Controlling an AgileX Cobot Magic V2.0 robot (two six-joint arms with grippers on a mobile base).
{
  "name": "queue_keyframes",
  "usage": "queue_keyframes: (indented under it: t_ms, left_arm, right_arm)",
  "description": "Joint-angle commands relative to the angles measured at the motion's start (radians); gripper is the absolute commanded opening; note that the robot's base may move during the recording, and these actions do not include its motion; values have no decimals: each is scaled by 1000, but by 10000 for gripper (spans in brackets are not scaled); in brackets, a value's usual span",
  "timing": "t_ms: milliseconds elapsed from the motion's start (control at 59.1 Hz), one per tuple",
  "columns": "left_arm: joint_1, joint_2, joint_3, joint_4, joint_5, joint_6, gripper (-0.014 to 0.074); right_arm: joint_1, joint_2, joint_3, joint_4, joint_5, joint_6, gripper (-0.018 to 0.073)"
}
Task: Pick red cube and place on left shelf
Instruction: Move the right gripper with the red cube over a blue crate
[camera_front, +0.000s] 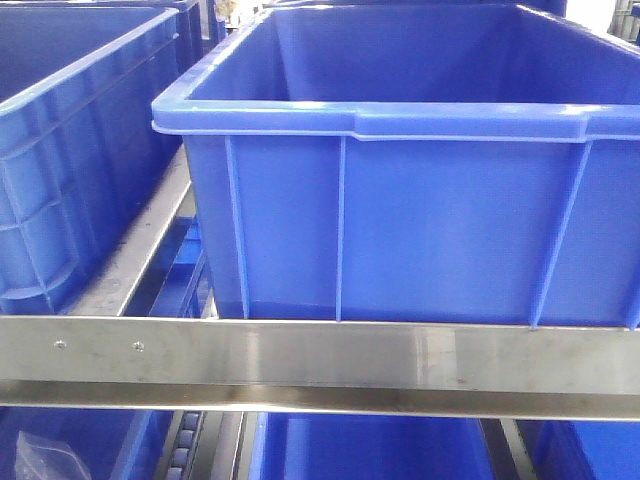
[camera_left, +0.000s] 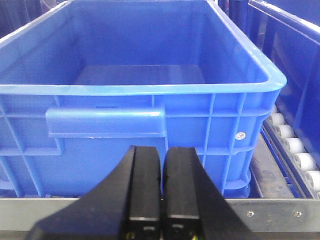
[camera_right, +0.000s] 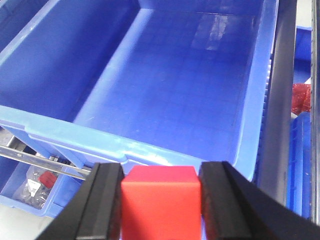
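Right pincer (camera_right: 160, 200) clamped on small red plastic cube (camera_right: 160, 200), both black fingers (camera_right: 102, 200) pressed flat against cube sides; cube held aloft, apparently for carrying to shelf. Beyond it, large blue plastic bin (camera_right: 165, 100) seen open, floor bare. Left pincer (camera_left: 161, 190) closed on nothing, fingers touching, likely parked idle before second blue crate (camera_left: 145, 95). Steel shelf rail (camera_front: 320, 360) crossed in front view. Placement judged not yet done.

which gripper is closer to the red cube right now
Right. The right gripper is shut on the red cube, holding it between its fingers in front of a blue bin. The left gripper is shut and empty, facing another blue bin; no cube shows in its view.
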Motion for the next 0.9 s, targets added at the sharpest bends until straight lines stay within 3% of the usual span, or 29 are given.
queue_keyframes:
  t_ms: [0, 879]
  left_arm:
    - [-6, -16, 23, -3, -88, -1, 102]
    - [-6, -16, 23, -3, -88, -1, 102]
  right_arm:
    - [-1, 0, -25, 4, -75, -9, 54]
    - [-1, 5, -25, 4, -79, -9, 54]
